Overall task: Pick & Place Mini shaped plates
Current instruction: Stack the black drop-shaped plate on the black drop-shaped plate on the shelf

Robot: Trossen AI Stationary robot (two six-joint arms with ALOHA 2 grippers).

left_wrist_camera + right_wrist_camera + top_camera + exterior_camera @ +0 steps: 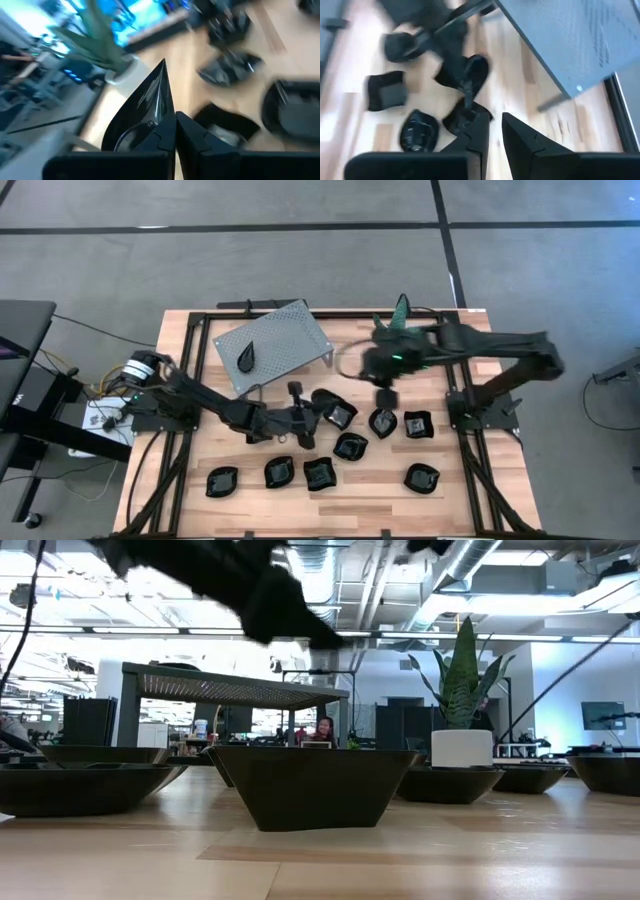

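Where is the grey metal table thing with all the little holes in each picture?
High view: the grey perforated stand sits toward the table's back, left of centre, one black dish on top.
Low view: at mid-left, seen edge-on, standing behind the dishes.
Left wrist view: not in it.
Right wrist view: upper right corner.
Shared landmark: the green plant in a white pot, near the table's back edge, right of the stand, in the high view.

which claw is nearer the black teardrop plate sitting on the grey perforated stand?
Left. The left claw sits just off the grey perforated metal stand bearing the black teardrop plate; the right claw is farther, beyond the stand's other end.
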